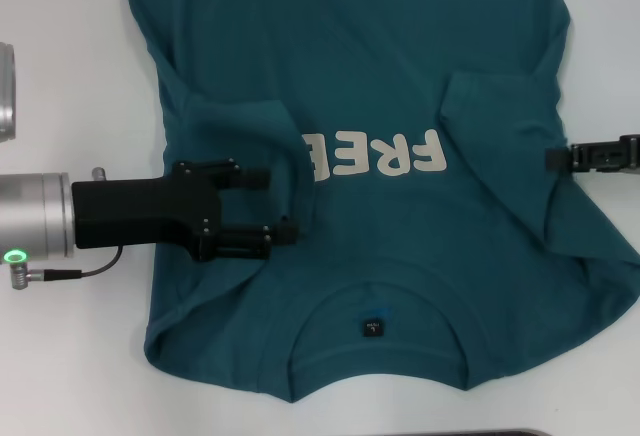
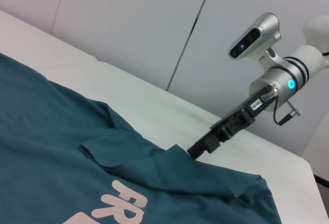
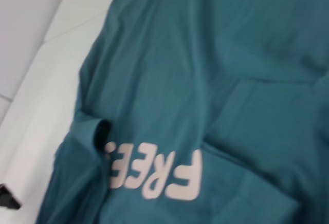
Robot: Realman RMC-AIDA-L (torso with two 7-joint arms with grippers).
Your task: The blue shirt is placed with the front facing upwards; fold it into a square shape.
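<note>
A blue shirt lies front up on a white table, both sleeves folded inward toward its "FREE" lettering. Left of the lettering, the left gripper hovers, jaws spread, holding nothing. The right gripper touches the shirt's right edge; its jaw state cannot be told.

Bare white table open on the robot's left, blue shirt spreading across the middle, left gripper over its folded sleeve, right gripper at the opposite edge.

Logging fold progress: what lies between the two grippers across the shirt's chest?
In the head view, between the left gripper and right gripper lies only the dark teal-blue cotton T-shirt: both sleeves folded inward, with cream "FREE" lettering between them.
</note>
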